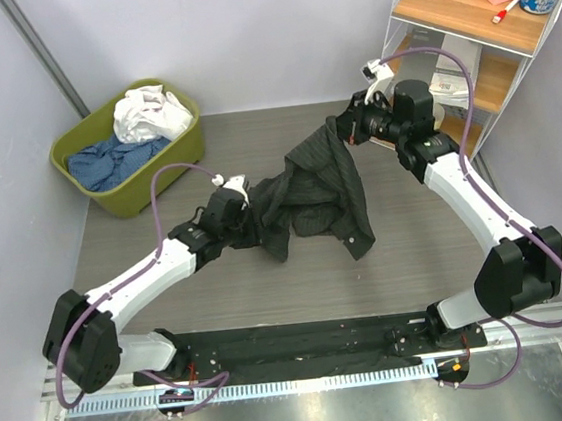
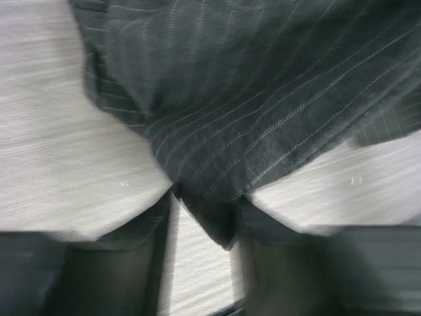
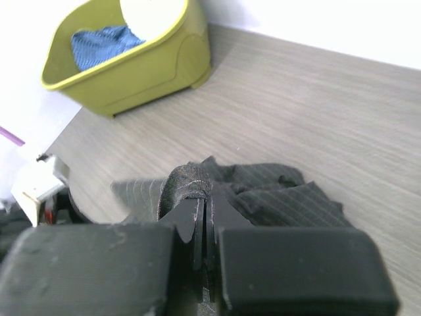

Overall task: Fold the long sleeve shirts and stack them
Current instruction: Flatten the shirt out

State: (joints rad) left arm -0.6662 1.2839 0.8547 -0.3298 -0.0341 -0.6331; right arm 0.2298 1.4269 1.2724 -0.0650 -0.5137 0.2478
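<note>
A dark pinstriped long sleeve shirt (image 1: 314, 192) hangs stretched between my two arms above the grey table (image 1: 270, 292). My right gripper (image 1: 350, 126) is shut on a bunched fold of the shirt (image 3: 187, 184), which it holds up at the back right. My left gripper (image 1: 244, 214) sits low at the shirt's left end. In the blurred left wrist view its fingers (image 2: 99, 263) stand apart, with a pointed corner of the shirt (image 2: 210, 217) between them and the table showing through the gap.
A green bin (image 1: 125, 157) at the back left holds a blue garment (image 1: 105, 164) and a white one (image 1: 155, 113). A wire shelf unit (image 1: 473, 29) with small items stands at the back right, close behind the right arm.
</note>
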